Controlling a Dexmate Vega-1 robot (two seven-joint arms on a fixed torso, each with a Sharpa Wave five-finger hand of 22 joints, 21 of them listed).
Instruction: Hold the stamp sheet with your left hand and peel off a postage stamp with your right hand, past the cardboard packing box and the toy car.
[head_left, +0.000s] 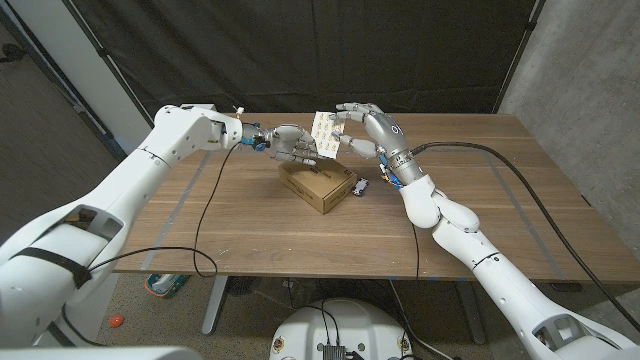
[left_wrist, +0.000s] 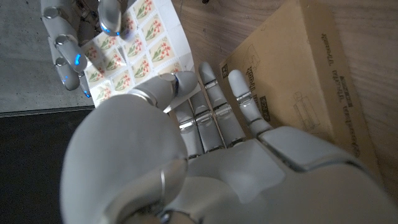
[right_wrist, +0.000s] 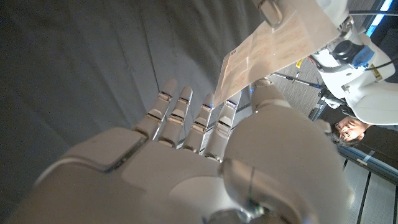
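Over the far middle of the brown wooden table (head_left: 480, 215), in the head view, the left hand (head_left: 290, 142) and the right hand (head_left: 365, 130) meet in the air around a white sheet of postage stamps printed with small flower pictures (head_left: 325, 134). The stamp sheet stands nearly upright between them, clear of the tabletop, with the left hand gripping it from one side and the right hand's fingers curved against the other side. Directly below it, nearer the robot, a flat brown cardboard packing box (head_left: 316, 184) lies on the table, and a small dark toy car (head_left: 359, 186) sits just beside the box on the robot's right. From the left wrist view, the left hand (left_wrist: 205, 149) grasps the stamp sheet (left_wrist: 143, 50) between thumb and fingers at one corner, the cardboard box (left_wrist: 311, 74) lies beyond it, and the right hand's fingertips (left_wrist: 111, 18) press on the printed face of the sheet. From the right wrist view, the right hand (right_wrist: 205, 155) shows its palm side, its fingers reaching to the edge of the stamp sheet (right_wrist: 273, 46); whether it has pinched a single stamp cannot be determined, though its fingers are in contact with the sheet.
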